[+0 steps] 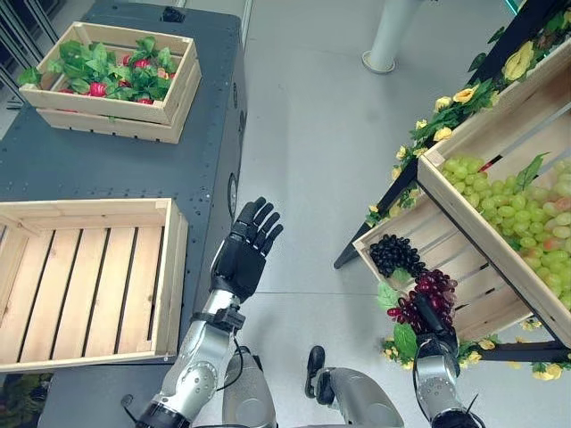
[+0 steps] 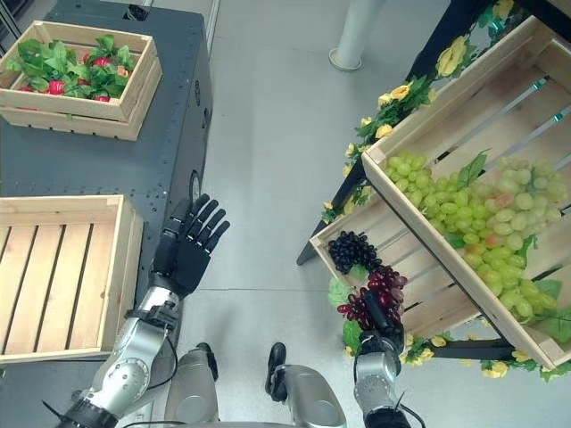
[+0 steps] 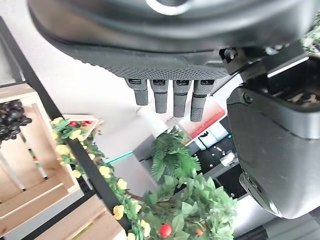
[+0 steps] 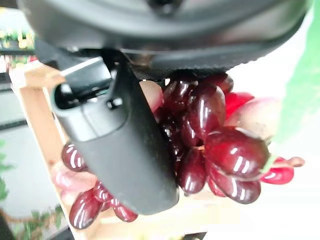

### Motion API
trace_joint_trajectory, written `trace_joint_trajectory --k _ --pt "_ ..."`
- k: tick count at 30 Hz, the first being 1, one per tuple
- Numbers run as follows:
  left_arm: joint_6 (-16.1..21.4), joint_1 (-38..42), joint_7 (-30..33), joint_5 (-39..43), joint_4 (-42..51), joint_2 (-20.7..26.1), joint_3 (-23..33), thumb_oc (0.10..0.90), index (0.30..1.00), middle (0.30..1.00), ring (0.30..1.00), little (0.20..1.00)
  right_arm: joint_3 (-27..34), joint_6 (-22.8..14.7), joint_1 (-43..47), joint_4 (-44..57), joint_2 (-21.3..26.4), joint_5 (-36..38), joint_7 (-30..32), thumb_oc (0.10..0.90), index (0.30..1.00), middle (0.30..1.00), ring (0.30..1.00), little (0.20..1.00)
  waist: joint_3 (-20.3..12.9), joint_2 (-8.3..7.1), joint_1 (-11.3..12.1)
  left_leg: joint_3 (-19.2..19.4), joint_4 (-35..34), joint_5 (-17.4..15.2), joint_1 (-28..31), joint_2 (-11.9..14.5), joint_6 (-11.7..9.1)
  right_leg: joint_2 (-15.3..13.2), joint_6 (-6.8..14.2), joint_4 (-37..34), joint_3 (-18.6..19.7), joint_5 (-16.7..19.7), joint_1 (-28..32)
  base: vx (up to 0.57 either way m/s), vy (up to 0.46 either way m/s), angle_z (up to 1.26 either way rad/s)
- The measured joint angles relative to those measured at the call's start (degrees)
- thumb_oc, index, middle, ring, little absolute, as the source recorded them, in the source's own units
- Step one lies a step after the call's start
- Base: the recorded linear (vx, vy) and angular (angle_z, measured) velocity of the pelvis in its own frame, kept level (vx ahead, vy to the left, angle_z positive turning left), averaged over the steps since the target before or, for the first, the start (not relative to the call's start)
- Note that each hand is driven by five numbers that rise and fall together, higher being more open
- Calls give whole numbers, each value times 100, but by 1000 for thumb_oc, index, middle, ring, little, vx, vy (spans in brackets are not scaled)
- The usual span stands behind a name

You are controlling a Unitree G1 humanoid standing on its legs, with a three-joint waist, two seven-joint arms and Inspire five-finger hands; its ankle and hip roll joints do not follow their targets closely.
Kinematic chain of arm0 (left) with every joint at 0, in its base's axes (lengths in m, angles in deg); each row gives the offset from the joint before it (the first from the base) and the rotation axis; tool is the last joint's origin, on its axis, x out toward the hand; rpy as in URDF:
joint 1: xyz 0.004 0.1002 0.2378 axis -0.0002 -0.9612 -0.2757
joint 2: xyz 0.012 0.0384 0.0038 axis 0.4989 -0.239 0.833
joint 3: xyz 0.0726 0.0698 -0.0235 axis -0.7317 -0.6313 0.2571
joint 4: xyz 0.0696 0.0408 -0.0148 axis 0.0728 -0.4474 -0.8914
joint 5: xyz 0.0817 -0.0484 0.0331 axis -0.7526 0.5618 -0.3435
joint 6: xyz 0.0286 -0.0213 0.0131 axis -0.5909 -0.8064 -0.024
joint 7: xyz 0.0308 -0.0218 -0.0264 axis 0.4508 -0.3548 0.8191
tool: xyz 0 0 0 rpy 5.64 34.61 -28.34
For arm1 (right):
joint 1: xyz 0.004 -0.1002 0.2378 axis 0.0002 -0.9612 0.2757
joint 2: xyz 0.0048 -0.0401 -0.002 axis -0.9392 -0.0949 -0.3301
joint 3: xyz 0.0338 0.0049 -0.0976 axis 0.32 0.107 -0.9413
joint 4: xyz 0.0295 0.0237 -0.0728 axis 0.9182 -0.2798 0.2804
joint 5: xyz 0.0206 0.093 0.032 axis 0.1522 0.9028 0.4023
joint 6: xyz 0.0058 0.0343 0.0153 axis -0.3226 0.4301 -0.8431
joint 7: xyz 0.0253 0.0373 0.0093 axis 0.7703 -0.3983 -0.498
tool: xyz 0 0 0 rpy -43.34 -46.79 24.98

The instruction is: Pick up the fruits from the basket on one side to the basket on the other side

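The right hand (image 1: 431, 323) is clenched around a bunch of red grapes (image 1: 426, 295) at about 5 o'clock in the head view; in its wrist view the thumb (image 4: 120, 150) lies across the glossy berries. The bunch rests in the lower slatted crate (image 1: 464, 290) of the stand, with a bunch of black grapes (image 1: 394, 254) just beside it toward 11 o'clock. Above, at 3 o'clock, a larger tilted crate (image 1: 464, 147) holds green grapes (image 1: 517, 209). The left hand (image 1: 243, 250) hangs relaxed with straight fingers near the centre, beside an empty wooden crate (image 1: 169, 267) at 9 o'clock. A crate of strawberries (image 1: 116, 76) sits at 11 o'clock.
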Motion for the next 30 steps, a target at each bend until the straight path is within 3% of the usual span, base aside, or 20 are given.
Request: trace_joint_trajectory --k 5,11,17,30 --pt "6 124 -195 5 0 26 -133 800 900 900 900 900 30 0 165 29 82 3 -30 400 300 300 300 300 62 100 -73 106 -120 48 -75 -92 48 -67 62 -210 14 143 -52 -153 34 -2" --pt "25 616 -266 20 0 46 -328 800 900 900 900 900 30 0 726 27 167 5 -31 400 300 300 300 300 439 266 -103 124 9 52 -301 -18 52 -7 42 -285 44 234 -226 -78 -27 -4" --pt "23 787 -398 19 -1 72 -483 800 900 900 900 900 34 -1 949 -33 222 11 -28 400 300 300 300 300 665 274 -242 133 57 48 -352 29 50 28 30 -301 41 235 -235 -22 -18 0" --pt "-37 1039 -462 17 -19 172 -635 800 900 900 900 900 451 -295 1450 -368 279 64 211 400 300 300 300 300 784 346 -242 123 115 46 -472 62 51 48 12 -300 34 259 -316 8 -27 0"
